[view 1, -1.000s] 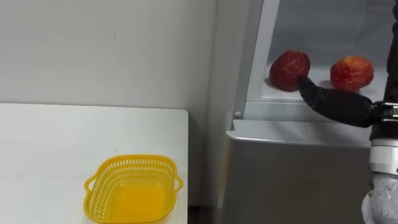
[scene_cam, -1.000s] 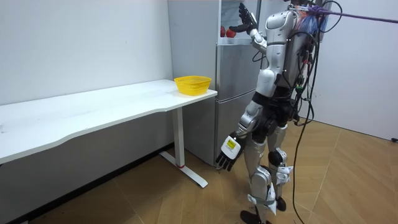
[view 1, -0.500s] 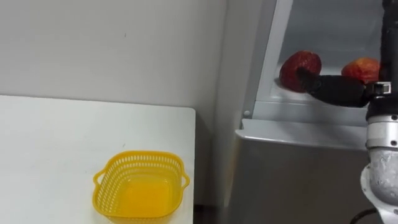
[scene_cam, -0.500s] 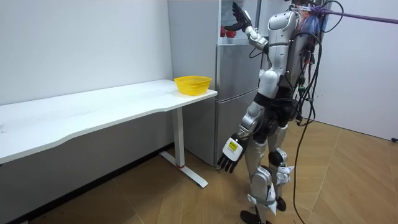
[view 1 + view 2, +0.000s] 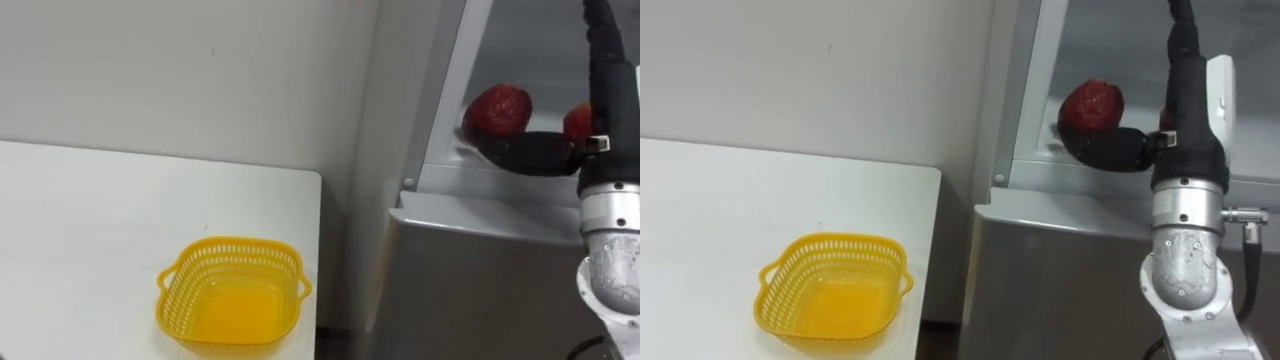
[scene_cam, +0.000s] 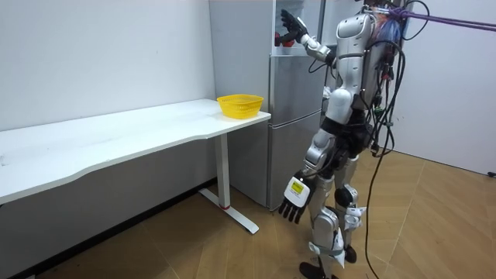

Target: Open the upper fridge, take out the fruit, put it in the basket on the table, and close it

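The red fruit sits on the upper fridge shelf, touching or just above the right hand, which reaches in low, likely to cup it; whether it grips yet I cannot tell. Roundish, slightly taller than wide, the fruit stands upright. The left hand hangs open, and the basket waits far below-left.

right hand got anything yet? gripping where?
Cannot tell. The right hand sits against the lower front of the red fruit on the left in the upper fridge; a grip isn't visible. The left hand hangs empty.
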Motion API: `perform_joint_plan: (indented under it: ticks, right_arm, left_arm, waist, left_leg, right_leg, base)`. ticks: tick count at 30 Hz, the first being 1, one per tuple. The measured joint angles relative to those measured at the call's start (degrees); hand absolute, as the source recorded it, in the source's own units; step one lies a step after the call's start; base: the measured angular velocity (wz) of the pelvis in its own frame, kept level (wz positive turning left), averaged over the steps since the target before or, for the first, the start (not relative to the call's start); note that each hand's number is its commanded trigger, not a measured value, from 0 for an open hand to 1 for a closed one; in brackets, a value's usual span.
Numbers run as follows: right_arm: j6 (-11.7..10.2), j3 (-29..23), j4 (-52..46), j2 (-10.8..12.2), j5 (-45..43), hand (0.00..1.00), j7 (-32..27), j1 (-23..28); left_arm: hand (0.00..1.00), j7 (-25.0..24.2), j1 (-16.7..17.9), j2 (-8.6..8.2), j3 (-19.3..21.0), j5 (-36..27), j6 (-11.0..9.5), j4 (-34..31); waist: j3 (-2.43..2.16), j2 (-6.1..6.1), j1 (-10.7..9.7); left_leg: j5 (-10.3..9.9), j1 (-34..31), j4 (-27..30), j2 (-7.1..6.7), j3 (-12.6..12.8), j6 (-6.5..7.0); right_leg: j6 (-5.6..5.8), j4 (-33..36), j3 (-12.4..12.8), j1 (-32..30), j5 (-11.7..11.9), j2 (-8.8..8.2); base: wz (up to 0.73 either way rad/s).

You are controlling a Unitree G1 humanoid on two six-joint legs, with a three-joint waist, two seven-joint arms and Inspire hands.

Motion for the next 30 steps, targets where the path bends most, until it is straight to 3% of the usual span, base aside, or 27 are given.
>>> perform_joint_plan:
  ticks: [7,11,15,18,24,30]
  right_arm:
    - [1.37,1.87,2.93,-2.18,0.60,0.00,3.80,-1.53]
    - [3.81,3.79,5.47,-3.38,2.71,0.00,6.39,-4.10]
    - [4.87,4.63,5.55,-3.71,4.18,0.00,8.47,-4.13]
    - [5.86,4.88,5.54,-4.47,4.27,0.00,10.34,-4.18]
    - [7.33,5.02,9.06,-5.13,4.26,0.00,12.62,-6.63]
    - [7.37,5.02,9.33,-5.30,4.50,0.00,13.52,-6.84]
  left_arm:
    - [0.00,-0.42,0.12,0.03,0.03,0.03,0.07,-0.35]
    - [0.00,-0.40,0.04,0.17,0.02,-0.03,1.14,-2.01]
    - [0.00,-0.38,0.07,0.17,0.02,-0.04,1.23,-3.03]
    - [0.00,-0.39,0.14,0.18,0.06,-0.02,1.68,-3.28]
    - [0.00,-0.89,0.35,0.60,0.05,0.04,2.93,-3.26]
    - [0.00,-1.55,0.60,0.94,0.03,0.02,3.94,-3.22]
  waist:
    - [-0.06,0.01,0.28]
    - [-0.16,-0.08,0.18]
    - [-0.66,-0.45,0.49]
    - [-0.78,-0.60,0.52]
    - [-0.84,-0.76,0.28]
    - [-0.69,-1.04,0.15]
  left_leg:
    - [0.02,-0.07,0.38,-0.03,-0.17,0.01]
    - [0.04,0.08,0.68,-0.04,-0.25,0.03]
    - [0.05,0.12,0.82,-0.01,-0.23,0.02]
    - [0.09,0.05,0.86,-0.04,-0.26,0.06]
    - [0.09,-0.26,0.70,0.03,-0.11,0.07]
    - [0.09,-0.31,0.73,0.03,-0.11,0.07]
  right_leg:
    - [0.00,0.07,-0.12,-0.03,0.00,-0.08]
    - [0.00,0.08,-0.09,-0.07,0.00,-0.13]
    - [-0.01,0.07,-0.06,-0.04,0.00,-0.11]
    - [-0.03,0.12,-0.07,0.04,0.02,-0.19]
    - [-0.18,0.24,-0.24,0.19,0.11,-0.15]
    - [-0.21,0.24,-0.26,0.19,0.13,-0.14]
  base:
    - [0.01]
    - [0.00]
    - [0.00]
    - [0.00]
    - [0.01]
    - [0.00]
